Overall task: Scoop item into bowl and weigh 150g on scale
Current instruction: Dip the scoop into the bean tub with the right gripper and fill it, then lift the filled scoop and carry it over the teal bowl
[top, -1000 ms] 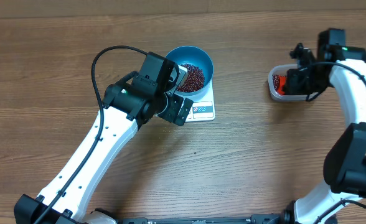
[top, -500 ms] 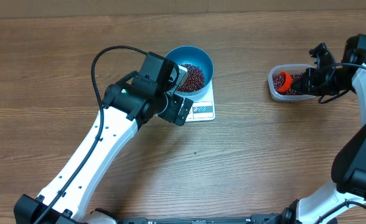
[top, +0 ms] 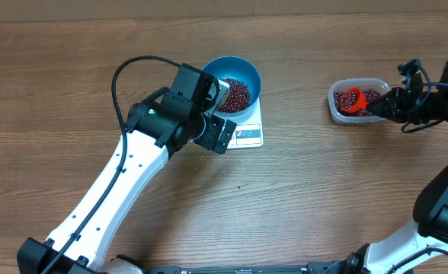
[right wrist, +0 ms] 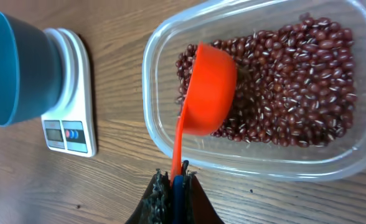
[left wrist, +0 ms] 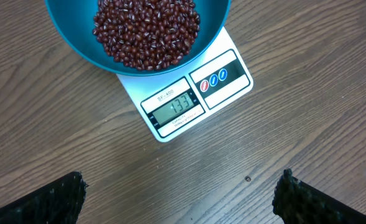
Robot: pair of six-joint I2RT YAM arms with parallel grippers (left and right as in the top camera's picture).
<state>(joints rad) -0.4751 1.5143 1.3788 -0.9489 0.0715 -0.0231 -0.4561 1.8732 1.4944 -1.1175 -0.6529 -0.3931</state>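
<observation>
133 showing on the scale [left wrist: 192,93] display, so short of the 150 target and probably needing one more small top-up. Sitting on that scale: the blue bowl [left wrist: 71,43] with a decent heap of beans [left wrist: 147,28] inside, over on the left arm's side of the tabletop [top: 300,198]. Holding the orange scoop [right wrist: 209,87] by its handle: right hand [right wrist: 173,182], clamped tight, cup end down in the clear tub [right wrist: 161,146] among more beans. Key bit for the next move, judging from the overhead: bowl well apart from that right hand, off to its left, with the scoop's long axis running roughly along that same line, cup end leading toward the bowl. Nearer to the bowl by far: left hand [left wrist: 183,202], spread wide, holding nothing, hovering just beside the scale's display end. Can't tell whether anything is loaded in the scoop, since only the cup's outer back shows from the wrist view and it's too small from above. Also cut off or hidden: far rim of the bowl in the left wrist view, one side of the bowl under the left arm from overhead, and a chunk of the right arm past the frame edge.
</observation>
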